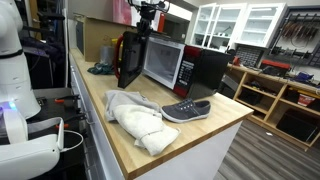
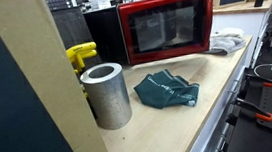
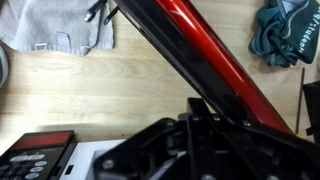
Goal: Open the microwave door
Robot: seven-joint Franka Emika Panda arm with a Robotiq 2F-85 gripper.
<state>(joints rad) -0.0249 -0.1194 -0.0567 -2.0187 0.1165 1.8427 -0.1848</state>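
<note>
A: Exterior views. Microwave [image 1: 205, 70]: on wooden counter [image 1: 210, 130]; door [image 2: 167, 28] hinged, standing swung out. Handling?
B: Rigid, glossy, probably swings lightly. Glass pane, so take the free edge. Gripper [image 1: 150, 12] hangs above its top.
A: Wrist view?
B: Red door rim lies just ahead of the gripper. Jaw state: shut.

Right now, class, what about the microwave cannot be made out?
Microwave interior: the door blocks it in an exterior view.
Button panel: blurred, cut off, wrist view.
</note>
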